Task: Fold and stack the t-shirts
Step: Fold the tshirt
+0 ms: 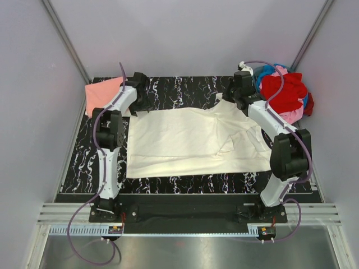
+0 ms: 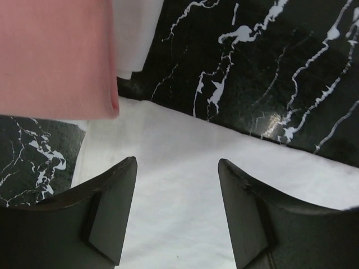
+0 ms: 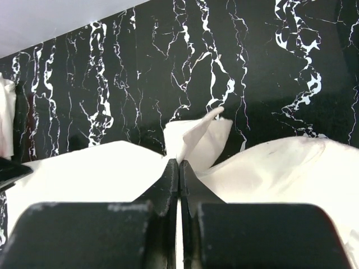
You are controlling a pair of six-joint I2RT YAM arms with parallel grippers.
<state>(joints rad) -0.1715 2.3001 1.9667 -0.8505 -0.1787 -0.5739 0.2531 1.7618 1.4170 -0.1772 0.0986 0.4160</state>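
Note:
A large cream t-shirt (image 1: 190, 143) lies spread flat on the black marbled mat (image 1: 185, 87). My left gripper (image 1: 136, 100) hovers over its far left corner, jaws open, with cream cloth (image 2: 179, 224) below the fingers and nothing between them (image 2: 176, 162). My right gripper (image 1: 231, 96) is at the shirt's far right edge. It is shut on a pinch of the cream cloth (image 3: 196, 134), which sticks up past the tips (image 3: 179, 162). A folded salmon-pink t-shirt (image 1: 104, 94) (image 2: 53, 56) lies at the far left, just beyond the left gripper.
A heap of red, pink and blue t-shirts (image 1: 286, 89) sits at the back right corner. A strip of white cloth (image 2: 132, 33) shows beside the salmon-pink shirt. Grey walls close in the mat at the back and on both sides.

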